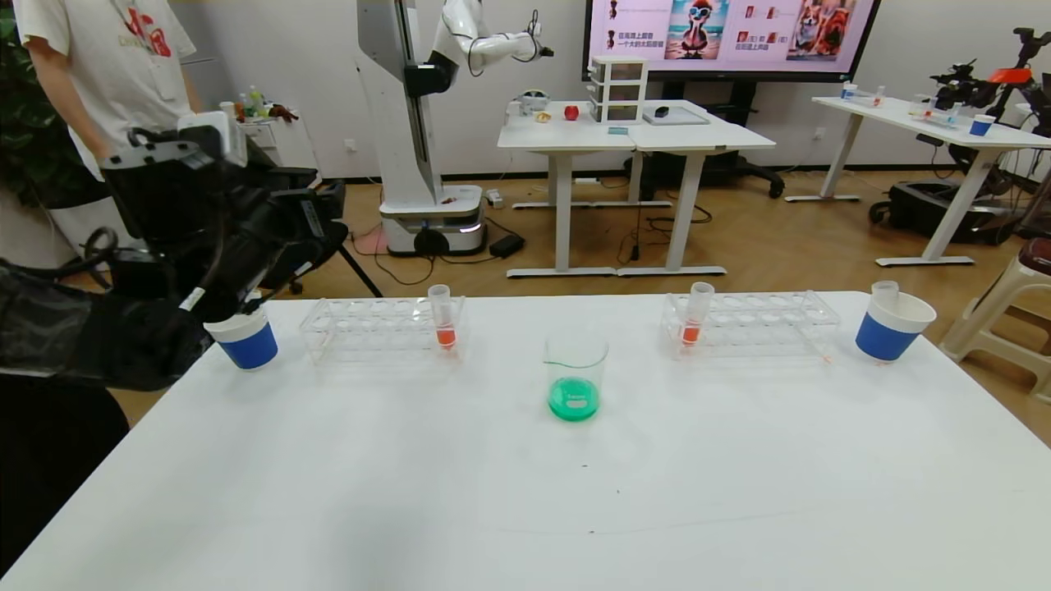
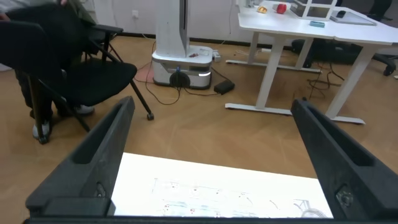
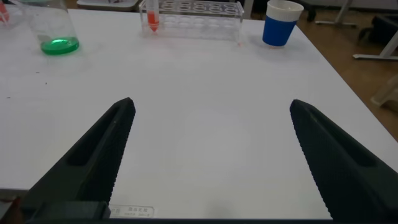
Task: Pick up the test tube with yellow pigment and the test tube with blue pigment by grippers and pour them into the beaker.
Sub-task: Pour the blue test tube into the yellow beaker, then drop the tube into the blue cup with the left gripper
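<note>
The beaker [image 1: 575, 376] stands mid-table and holds green liquid; it also shows in the right wrist view [image 3: 57, 28]. No tube with yellow or blue liquid is in view. A clear, empty-looking tube [image 1: 885, 290] stands in the right blue cup [image 1: 891, 328]. My left gripper [image 1: 308, 226] hovers over the left blue cup [image 1: 242, 338] at the table's far left edge; in its wrist view [image 2: 211, 143] it is open and empty. My right gripper [image 3: 211, 143] is open and empty above the near right part of the table, out of the head view.
Two clear racks [image 1: 378, 328] [image 1: 755, 322] stand at the back, each with one orange-red tube [image 1: 443, 316] [image 1: 696, 313]. A person stands at the far left behind my left arm. The white table [image 1: 525, 492] has its edge just past the racks.
</note>
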`<state>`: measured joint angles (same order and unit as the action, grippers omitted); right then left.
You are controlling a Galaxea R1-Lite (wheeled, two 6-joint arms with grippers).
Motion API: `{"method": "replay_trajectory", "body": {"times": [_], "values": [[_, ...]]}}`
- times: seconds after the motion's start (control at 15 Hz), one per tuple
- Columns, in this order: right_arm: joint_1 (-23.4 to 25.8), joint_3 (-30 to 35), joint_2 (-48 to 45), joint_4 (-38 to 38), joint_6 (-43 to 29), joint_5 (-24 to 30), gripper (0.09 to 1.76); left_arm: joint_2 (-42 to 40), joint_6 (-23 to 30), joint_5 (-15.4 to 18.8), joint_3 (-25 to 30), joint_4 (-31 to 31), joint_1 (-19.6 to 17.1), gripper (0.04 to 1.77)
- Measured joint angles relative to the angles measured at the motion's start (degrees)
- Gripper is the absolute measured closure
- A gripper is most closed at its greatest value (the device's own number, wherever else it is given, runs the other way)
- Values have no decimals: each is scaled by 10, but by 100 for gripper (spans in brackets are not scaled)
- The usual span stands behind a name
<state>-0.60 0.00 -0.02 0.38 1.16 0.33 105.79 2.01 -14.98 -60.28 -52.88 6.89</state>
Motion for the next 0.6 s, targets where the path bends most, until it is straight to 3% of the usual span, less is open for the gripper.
{"method": "replay_trajectory", "body": {"times": [0.33, 0.6], "values": [[0, 0, 0, 0, 0, 0, 11, -154, -41, 13, 33, 73, 4, 6], [0, 0, 0, 0, 0, 0, 11, -313, -85, 29, 107, 120, 10, 6]]}}
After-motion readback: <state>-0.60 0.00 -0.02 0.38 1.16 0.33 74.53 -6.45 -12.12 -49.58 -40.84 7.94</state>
